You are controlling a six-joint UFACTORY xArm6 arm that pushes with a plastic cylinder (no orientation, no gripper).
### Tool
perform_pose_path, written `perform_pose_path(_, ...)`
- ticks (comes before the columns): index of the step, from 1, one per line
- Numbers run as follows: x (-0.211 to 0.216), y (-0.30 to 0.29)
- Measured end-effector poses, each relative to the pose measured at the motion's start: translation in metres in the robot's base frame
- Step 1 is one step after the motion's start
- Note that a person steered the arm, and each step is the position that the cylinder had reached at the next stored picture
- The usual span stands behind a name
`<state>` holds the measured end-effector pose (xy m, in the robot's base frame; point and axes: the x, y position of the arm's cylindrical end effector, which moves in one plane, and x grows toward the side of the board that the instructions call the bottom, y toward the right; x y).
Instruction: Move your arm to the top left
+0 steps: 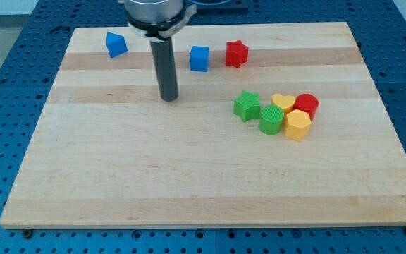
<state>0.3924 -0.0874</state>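
Note:
My tip [169, 98] rests on the wooden board [189, 176], left of the middle and toward the view's top. A blue block [115, 44] lies up and to the left of the tip, near the top left. A blue cube [199, 58] lies up and to the right of the tip, with a red star [236, 53] just right of it. To the right sits a cluster: a green star [246, 105], a green cylinder [271, 119], a yellow heart [283, 103], a red cylinder [306, 105] and a yellow hexagonal block [297, 125].
The board lies on a blue perforated table [20, 42]. The arm's housing [157, 14] hangs over the board's top edge above the rod.

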Motion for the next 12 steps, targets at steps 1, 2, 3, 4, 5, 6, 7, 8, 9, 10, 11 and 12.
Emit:
perform_pose_path(1, -0.006, -0.026)
perform_pose_path(2, -0.007, -0.033)
perform_pose_path(3, -0.01, -0.04)
perform_pose_path(4, -0.014, -0.058)
perform_pose_path(5, -0.017, -0.066)
perform_pose_path(6, -0.025, -0.077)
perform_pose_path(7, -0.03, -0.093)
perform_pose_path(8, -0.038, -0.117)
perform_pose_path(9, -0.043, -0.13)
perform_pose_path(10, -0.043, -0.131)
perform_pose_path(11, -0.043, -0.131)
perform_pose_path(12, -0.043, -0.135)
